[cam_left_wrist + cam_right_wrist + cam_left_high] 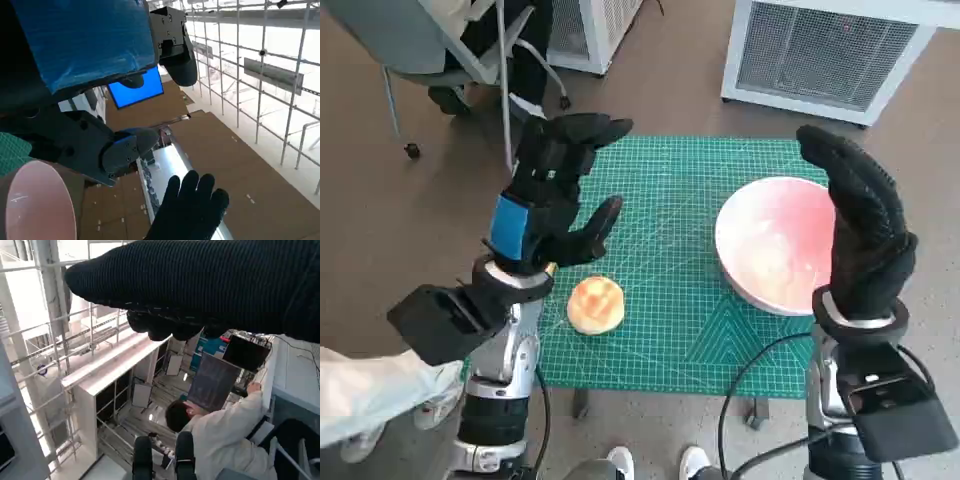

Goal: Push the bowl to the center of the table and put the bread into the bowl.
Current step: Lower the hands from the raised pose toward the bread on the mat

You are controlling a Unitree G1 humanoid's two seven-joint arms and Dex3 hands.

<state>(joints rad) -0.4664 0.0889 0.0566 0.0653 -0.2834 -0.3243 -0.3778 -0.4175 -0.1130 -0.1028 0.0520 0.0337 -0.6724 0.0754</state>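
Pink bowl (pixel 775 245) off-centre right: push leftward with right hand (pixel 860 235), fingers released; left hand (pixel 555 190) released, clear of bread (pixel 595 304).

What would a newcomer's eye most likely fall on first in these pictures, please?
Probably the pink bowl on the right side of the green cutting mat, with the gloved right hand raised at its right edge. Next, the round bread roll near the mat's left front, below the open, blue-taped left hand.

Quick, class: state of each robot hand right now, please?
Left hand: open, holding nothing, raised above the bread.
Right hand: open, holding nothing, beside the pink bowl.
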